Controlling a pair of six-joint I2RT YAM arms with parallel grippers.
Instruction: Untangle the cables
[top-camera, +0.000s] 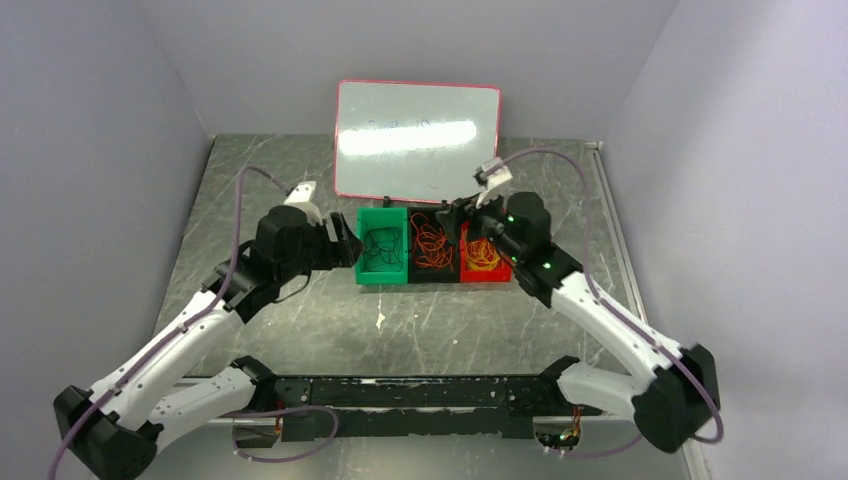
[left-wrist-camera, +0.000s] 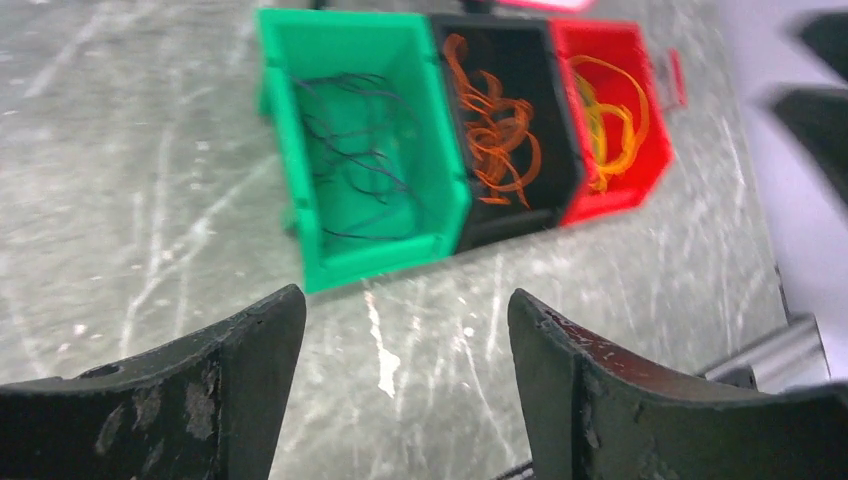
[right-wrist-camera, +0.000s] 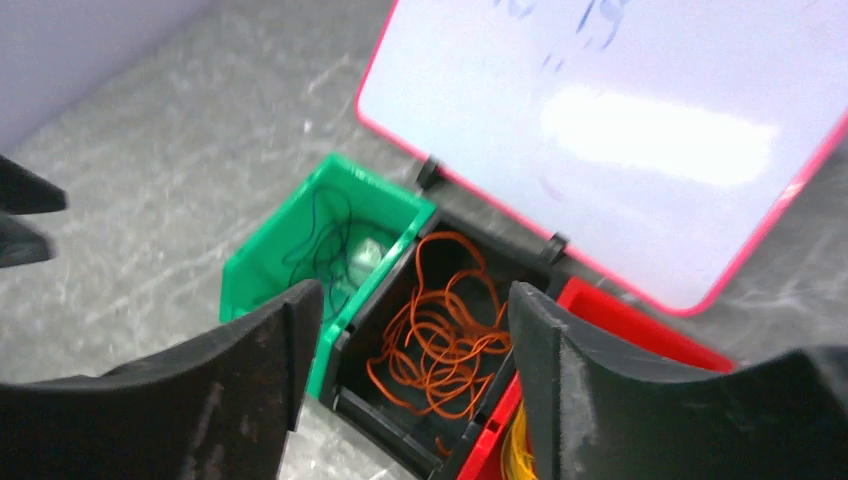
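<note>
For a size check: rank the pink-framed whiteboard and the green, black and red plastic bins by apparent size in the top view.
1. Pink-framed whiteboard, clearly largest.
2. Green plastic bin, black plastic bin, red plastic bin: alike, unranked.

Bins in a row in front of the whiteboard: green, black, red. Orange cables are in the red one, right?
No: the orange cables lie in the black bin, the middle one; the left wrist view shows it. The rest holds.
</note>
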